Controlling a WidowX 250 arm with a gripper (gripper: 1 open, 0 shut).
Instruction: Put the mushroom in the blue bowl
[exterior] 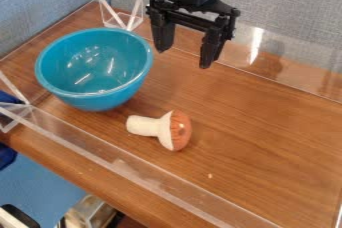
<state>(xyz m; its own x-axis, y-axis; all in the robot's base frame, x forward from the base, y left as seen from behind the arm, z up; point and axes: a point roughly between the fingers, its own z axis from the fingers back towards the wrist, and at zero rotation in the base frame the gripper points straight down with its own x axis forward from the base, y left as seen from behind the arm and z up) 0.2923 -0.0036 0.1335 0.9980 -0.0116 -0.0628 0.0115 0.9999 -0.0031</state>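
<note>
The mushroom [162, 128] lies on its side on the wooden table, its cream stem pointing left and its reddish-brown cap to the right. The blue bowl [94, 68] stands upright to its upper left, glossy turquoise, with nothing inside it that I can see. My gripper [187, 54] hangs above the table behind the mushroom and just right of the bowl, pointing down. Its two black fingers [162, 34] stand apart with nothing between them, so it is open.
A low clear plastic wall [120, 162] runs around the wooden table [267, 122], along the front, the left and the back. Bare wood spreads to the right of the mushroom. Grey wall stands behind.
</note>
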